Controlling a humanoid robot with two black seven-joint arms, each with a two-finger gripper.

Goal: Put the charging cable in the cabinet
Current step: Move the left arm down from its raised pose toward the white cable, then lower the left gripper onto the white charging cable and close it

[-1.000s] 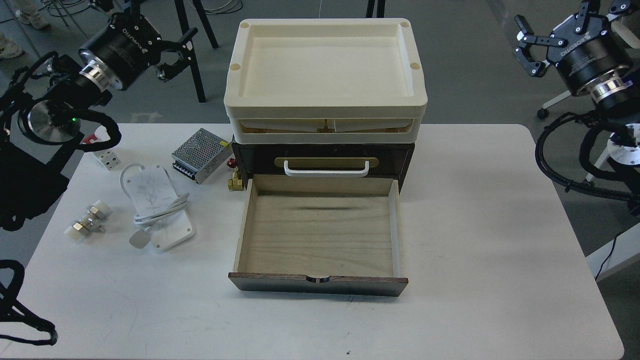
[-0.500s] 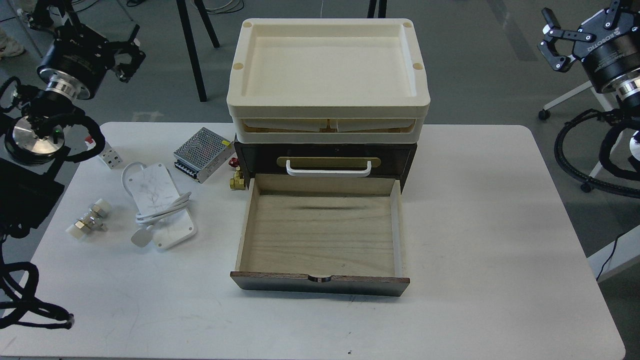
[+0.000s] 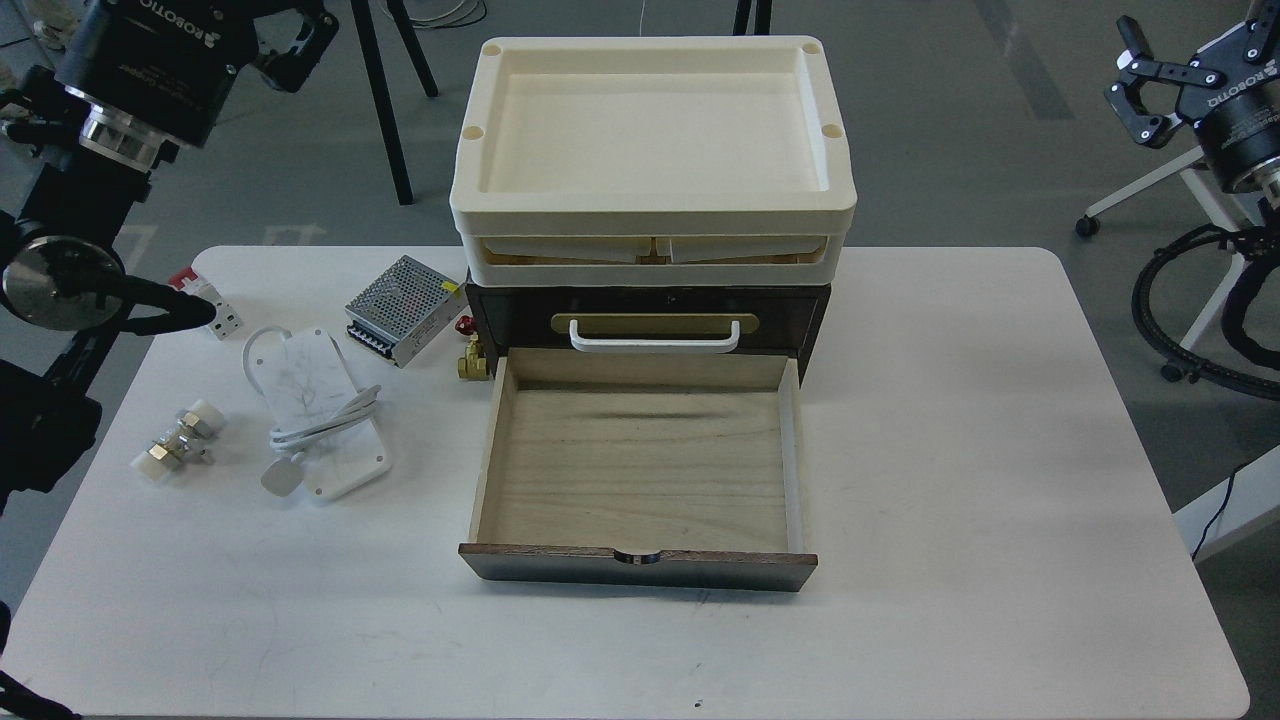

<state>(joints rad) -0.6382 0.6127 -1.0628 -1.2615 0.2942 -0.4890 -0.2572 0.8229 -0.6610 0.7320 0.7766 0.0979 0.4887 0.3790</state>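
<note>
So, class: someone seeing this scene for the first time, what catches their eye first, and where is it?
First the cabinet at the table's centre, its pale wooden drawer pulled wide open and empty, a cream tray on top. Next the white charging cable, lying left of the drawer beside a perforated metal box.

You are looking at a white rounded table (image 3: pixel 950 480) carrying a dark-brown wooden cabinet (image 3: pixel 645 310); left of it are lying a flat white charging cable (image 3: pixel 315 412), a perforated metal box (image 3: pixel 405 307) and a white-capped metal fitting (image 3: pixel 178 440).

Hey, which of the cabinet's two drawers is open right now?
The lower drawer: it is pulled out toward the camera, showing a bare pale wood floor. The upper drawer with the white handle is shut.
</note>
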